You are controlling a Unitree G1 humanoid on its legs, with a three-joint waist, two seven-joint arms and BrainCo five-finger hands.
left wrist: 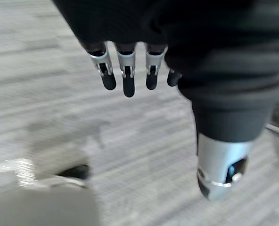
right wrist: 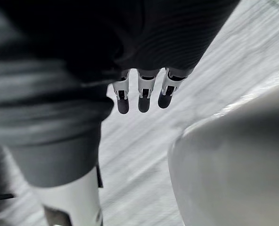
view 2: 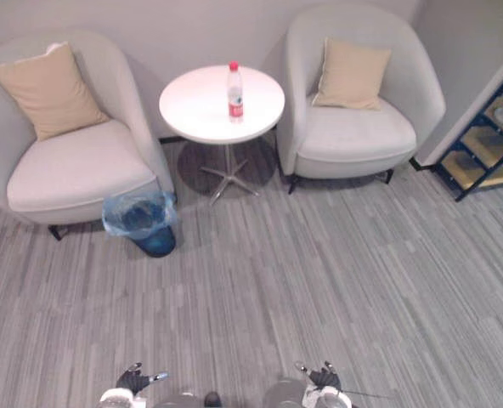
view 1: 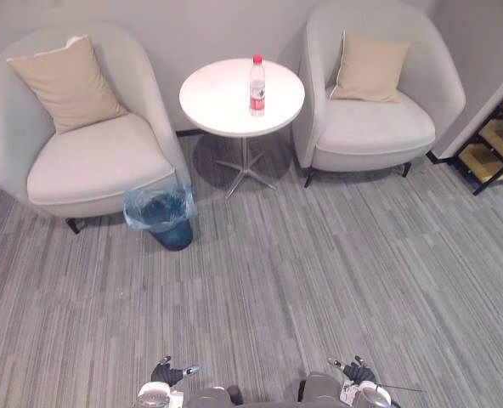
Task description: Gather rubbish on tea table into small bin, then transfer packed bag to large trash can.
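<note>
One item of rubbish is entered: a clear plastic bottle (view 1: pixel 257 85) with a red cap and red label, stood upright on the round white desk (view 1: pixel 213 106), toward the side nearer the right armchair (view 1: pixel 370 127).

One small bin (view 1: pixel 172 233), dark and lined with a blue bag (view 1: pixel 141 208), is placed on the carpet (view 1: pixel 319 272) just beside the front of the left armchair (view 1: pixel 90 161), near the desk's pedestal foot but apart from it.

Two hands are recorded low at the near edge of the head views, well apart from desk and bin: left hand (view 1: pixel 168 372) and right hand (view 1: pixel 358 371). In the wrist views the fingers (left wrist: pixel 128 80) of the left and the fingers (right wrist: pixel 143 96) of the right hang straight and relaxed above the carpet, with nothing held.

Status, as judged: no step has been begun, and the bottle is to be approached first.

Hazards, as judged:
- The bottle is tall, narrow and probably light. It could be tipped by a glancing touch and rolled off the round top.
- The desk is carried on a single slim pedestal. It could be rocked if bumped during the approach.
- The bag's rim is loose and crumpled over the bin mouth. A bottle released off-centre could be caught on a fold, or the bin could be knocked over.
- The reach to the bin could be crowded by the left armchair.
</note>
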